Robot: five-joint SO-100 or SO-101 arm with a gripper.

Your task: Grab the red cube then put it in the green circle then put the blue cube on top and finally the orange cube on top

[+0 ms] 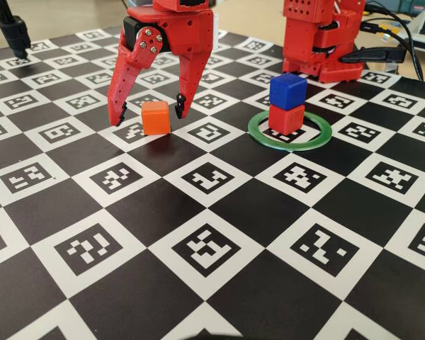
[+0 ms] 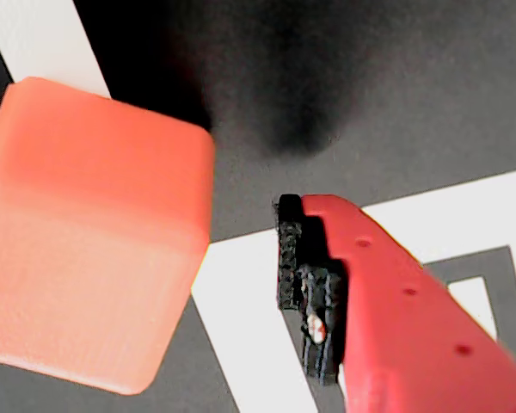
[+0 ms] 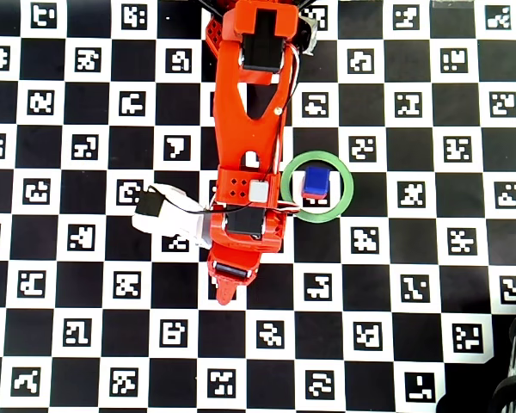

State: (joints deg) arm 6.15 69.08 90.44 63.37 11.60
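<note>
The orange cube [image 1: 156, 117] (small, bright, plain-faced) rests on the checkerboard, left of the green circle [image 1: 290, 130]. Inside the ring, the blue cube [image 1: 287, 91] sits atop the red cube [image 1: 286, 118]. The gripper [image 1: 148, 113] straddles the orange cube, released.

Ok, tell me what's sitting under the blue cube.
The small deep-blue cube rests directly on the small matte red cube, which stands inside the thin flat green ring. From overhead the blue cube covers nearly all of the red one.

No legible txt; only coded markers on board [image 1: 219, 297].
</note>
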